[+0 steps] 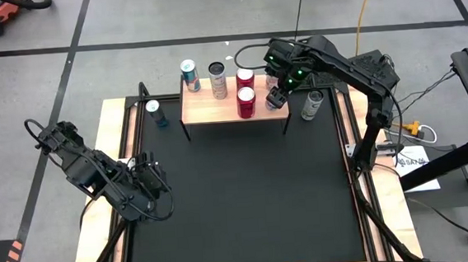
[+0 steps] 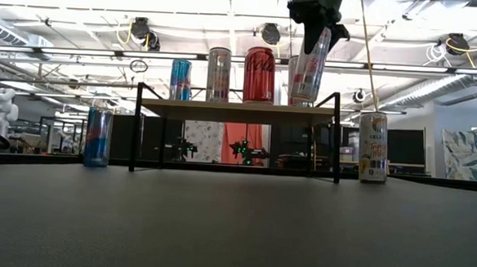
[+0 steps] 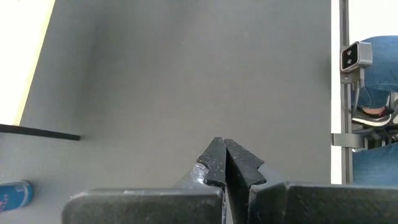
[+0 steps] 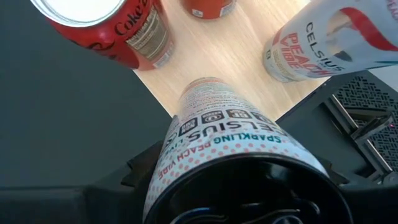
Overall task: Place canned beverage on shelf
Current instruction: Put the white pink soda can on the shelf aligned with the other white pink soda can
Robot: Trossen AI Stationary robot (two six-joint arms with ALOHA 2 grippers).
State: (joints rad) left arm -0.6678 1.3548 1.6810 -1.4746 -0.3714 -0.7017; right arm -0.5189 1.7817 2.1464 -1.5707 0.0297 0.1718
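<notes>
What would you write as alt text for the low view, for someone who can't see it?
The right gripper comes down from above holding a white can tilted over the right end of the shelf. Three cans already stand on the shelf: blue, silver and red. On the table, a blue can stands left of the shelf and a pale one right.

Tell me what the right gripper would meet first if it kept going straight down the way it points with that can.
Most likely the shelf board: the right gripper holds the Celsius can tilted over the board's right end, beside the red can. The can's bottom would land first, near the edge; depth is uncertain.
</notes>
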